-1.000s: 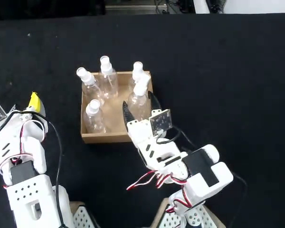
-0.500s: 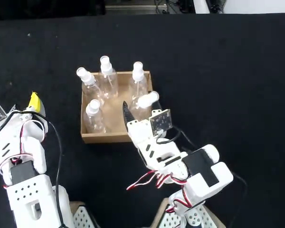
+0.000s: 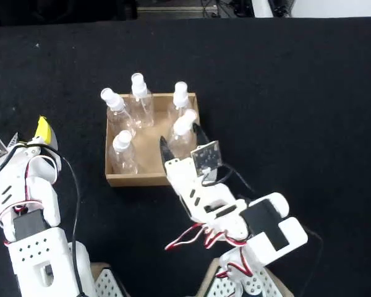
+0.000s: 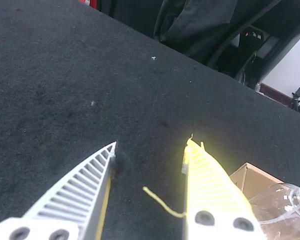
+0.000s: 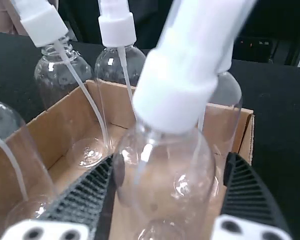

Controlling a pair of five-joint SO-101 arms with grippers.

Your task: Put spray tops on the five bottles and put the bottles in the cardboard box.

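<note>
The tilted bottle (image 3: 180, 139) stands in the box (image 3: 136, 180), against the right wall and about halfway along it. Its white spray top (image 3: 185, 121) leans toward the box's far right corner. The right pincer (image 3: 181, 137) reaches over the box's near right corner and straddles this bottle low on its body. Its two black fingers (image 5: 87, 192) are spread, one on each side. In the right wrist view one finger lies against the clear plastic, while the other shows a thin gap, so the bottle is not squeezed.

The other four bottles are also inside the box, each with a white top on. The near-left bottle (image 3: 122, 151) stands in the box's near left corner. The far-left bottle (image 3: 114, 108) is in the far left corner, its top leaning out over the left wall. The middle bottle (image 3: 140, 99) stands against the far wall. The far-right bottle (image 3: 179, 102) fills the far right corner, just beyond the tilted one. In the right wrist view, thin dip tubes run down inside the clear bodies to the box floor.

The box rests on the black tabletop (image 3: 284, 93). The left pincer (image 4: 151, 144) hangs over bare tabletop, well apart from the box on its left side. Its white and yellow fingers are spread and hold nothing. A short yellow strand hangs from the yellow finger (image 4: 210, 180).
</note>
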